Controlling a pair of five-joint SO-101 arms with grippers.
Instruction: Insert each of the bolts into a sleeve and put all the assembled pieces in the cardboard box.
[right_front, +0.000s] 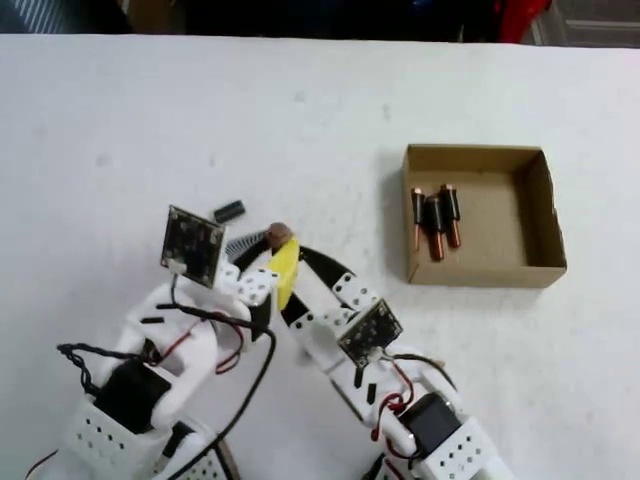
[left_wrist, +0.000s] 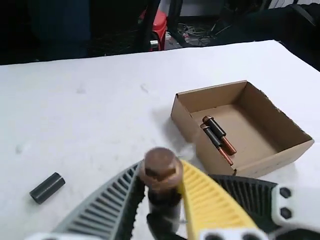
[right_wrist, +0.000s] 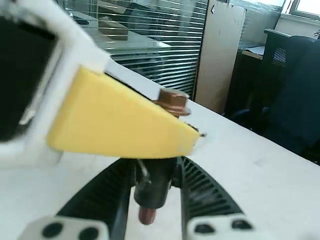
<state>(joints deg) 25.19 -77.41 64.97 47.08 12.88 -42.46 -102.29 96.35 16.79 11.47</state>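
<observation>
A copper bolt (right_front: 278, 236) stands upright inside a black sleeve (right_wrist: 152, 186), its head (left_wrist: 160, 169) on top and its tip poking out below. My left gripper (left_wrist: 160, 182), with one grey and one yellow finger (right_front: 284, 270), is shut on the bolt just under the head. From the other side my right gripper (right_wrist: 152, 175) has its black fingers shut on the sleeve lower down. Both meet near the table's front centre. The cardboard box (right_front: 475, 152) lies to the right and holds three assembled pieces (right_front: 435, 222). A loose sleeve (right_front: 229, 211) lies beside the left gripper.
White table (right_front: 300, 110) stretches bare behind and to the left of the arms. The box's walls (left_wrist: 186, 120) stand a short way from the joined grippers. Cables and both arm bases crowd the front edge.
</observation>
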